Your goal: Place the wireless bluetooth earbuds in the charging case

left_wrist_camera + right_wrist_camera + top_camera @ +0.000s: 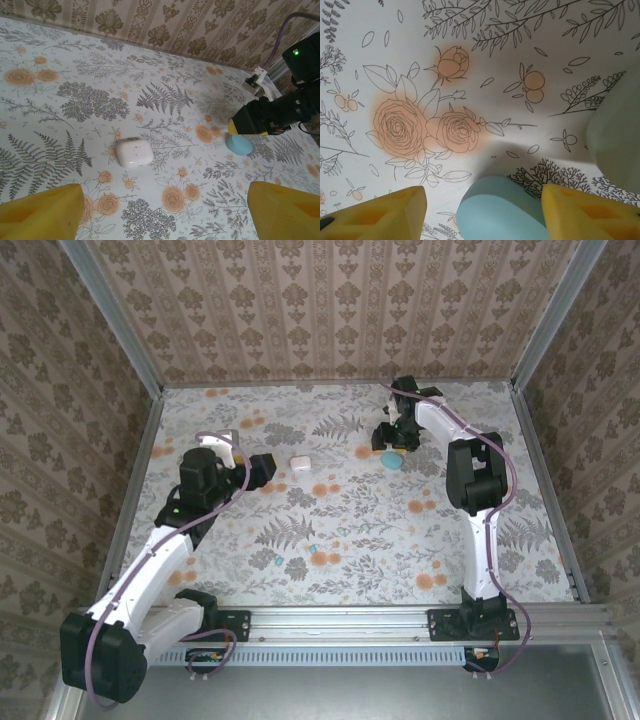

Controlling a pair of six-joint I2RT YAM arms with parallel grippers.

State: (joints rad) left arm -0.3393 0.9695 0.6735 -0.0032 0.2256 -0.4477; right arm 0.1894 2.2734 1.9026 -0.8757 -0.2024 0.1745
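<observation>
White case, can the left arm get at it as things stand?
Probably yes: the left claw is open, and the white case lies just ahead of it with nothing in between.

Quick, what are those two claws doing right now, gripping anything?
Left tool: open, holding nothing.
Right tool: open just short of the teal case, so not clamped.

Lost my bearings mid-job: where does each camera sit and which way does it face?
Top: above and behind, looking down on the table; left arm and right arm show.
Left wrist: raised, facing the white case and teal case; own jaws apart below.
Right wrist: close over the teal case, its own jaws open.
All share the teal case.
</observation>
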